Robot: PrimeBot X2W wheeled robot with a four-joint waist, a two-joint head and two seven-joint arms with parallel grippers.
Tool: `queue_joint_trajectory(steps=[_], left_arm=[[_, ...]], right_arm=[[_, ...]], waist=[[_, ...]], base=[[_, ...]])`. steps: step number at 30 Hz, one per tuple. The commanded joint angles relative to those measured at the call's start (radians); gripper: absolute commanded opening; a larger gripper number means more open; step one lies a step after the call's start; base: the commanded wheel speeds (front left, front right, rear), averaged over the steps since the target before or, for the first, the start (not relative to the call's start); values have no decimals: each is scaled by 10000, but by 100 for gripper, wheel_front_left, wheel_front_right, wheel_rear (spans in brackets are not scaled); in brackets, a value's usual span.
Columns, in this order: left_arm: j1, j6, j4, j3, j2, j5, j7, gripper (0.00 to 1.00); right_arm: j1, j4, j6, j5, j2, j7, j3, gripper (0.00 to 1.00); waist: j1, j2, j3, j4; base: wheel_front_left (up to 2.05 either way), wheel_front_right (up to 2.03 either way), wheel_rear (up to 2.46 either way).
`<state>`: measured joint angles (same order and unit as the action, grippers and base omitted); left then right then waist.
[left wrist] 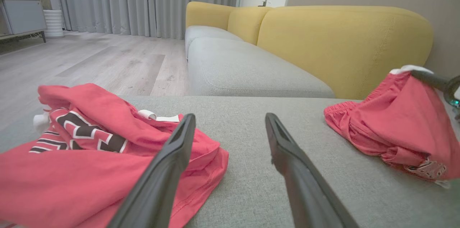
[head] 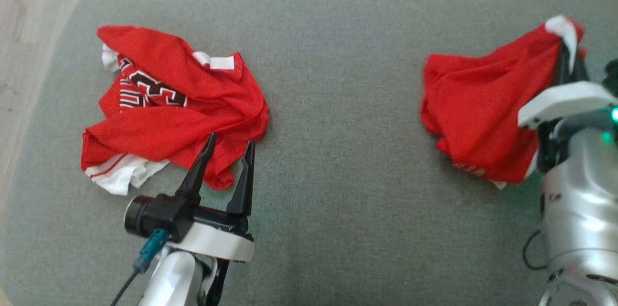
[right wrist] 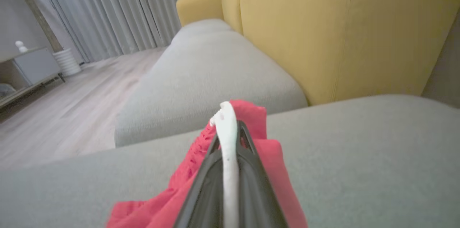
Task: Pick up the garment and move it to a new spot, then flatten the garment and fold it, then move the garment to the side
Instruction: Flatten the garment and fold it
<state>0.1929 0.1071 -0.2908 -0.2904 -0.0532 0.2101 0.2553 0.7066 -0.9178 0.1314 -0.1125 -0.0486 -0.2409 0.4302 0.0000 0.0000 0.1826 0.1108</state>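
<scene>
The grey cushion (head: pixel 338 79) spans the head view, with a crumpled red jersey (head: pixel 169 103) at the frame's left and the red garment (head: pixel 478 103) at its right edge, one end raised, the rest trailing on the fabric. The right gripper (right wrist: pixel 230 132) is clamped on its white trim (right wrist: pixel 230 170); the left gripper (head: pixel 231 141) hangs spread over the jersey's lower hem. Best to lift until the trailing cloth clears the cushion, since dragging would bunch it, then set down in the bare middle. The right forearm hides the garment's lower right corner, and whether it is shorts or a shirt is hard to tell.
</scene>
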Motion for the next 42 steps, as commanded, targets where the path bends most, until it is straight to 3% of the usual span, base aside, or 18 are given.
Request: queue_joint_trajectory(steps=[1, 8, 10, 17, 25, 27, 33, 41, 42], left_arm=[[5, 63, 256, 394, -10, -41, 64, 100], [-327, 79, 330, 562, 12, -43, 64, 100], [-437, 76, 382, 587, 21, -16, 64, 100], [-317, 80, 500, 266, 27, -14, 64, 100], [53, 127, 210, -213, 28, 25, 65, 100], [118, 130, 161, -289, 29, 54, 65, 100], [123, 99, 94, -305, 29, 64, 65, 100], [-68, 43, 271, -79, 29, -17, 65, 100], [-68, 43, 271, -79, 29, -17, 65, 100]], right_arm=[[589, 571, -7, -145, -16, -172, -164, 0], [1227, 2203, -7, -741, -130, -199, -369, 0], [1442, 2892, -7, -925, -282, -70, -1401, 0], [693, 3491, -7, -365, -376, 706, -4700, 0], [-1294, 2017, -7, 653, -98, 847, -8977, 0], [-1595, 1675, -7, 918, -54, 811, -9640, 100], [-2205, 2040, -7, 2331, -21, 153, -9892, 100], [-3150, 3721, -7, 2163, -18, -199, -6602, 100], [-3150, 3721, -7, 2163, -18, -199, -6602, 100]], waist=[[0, 0, -256, -35], [0, 0, -907, -29], [0, 0, -1108, 71], [0, 0, -795, 431], [0, 0, -653, 826], [0, 0, -680, 876], [0, 0, -854, 745], [0, 0, -1025, -56], [0, 0, -1025, -56]], base=[[0, 0, 0], [0, 0, 0], [0, 0, 0], [0, 0, 0], [0, 0, 0], [0, 0, 0], [0, 0, 0], [0, 0, 0], [0, 0, 0]])
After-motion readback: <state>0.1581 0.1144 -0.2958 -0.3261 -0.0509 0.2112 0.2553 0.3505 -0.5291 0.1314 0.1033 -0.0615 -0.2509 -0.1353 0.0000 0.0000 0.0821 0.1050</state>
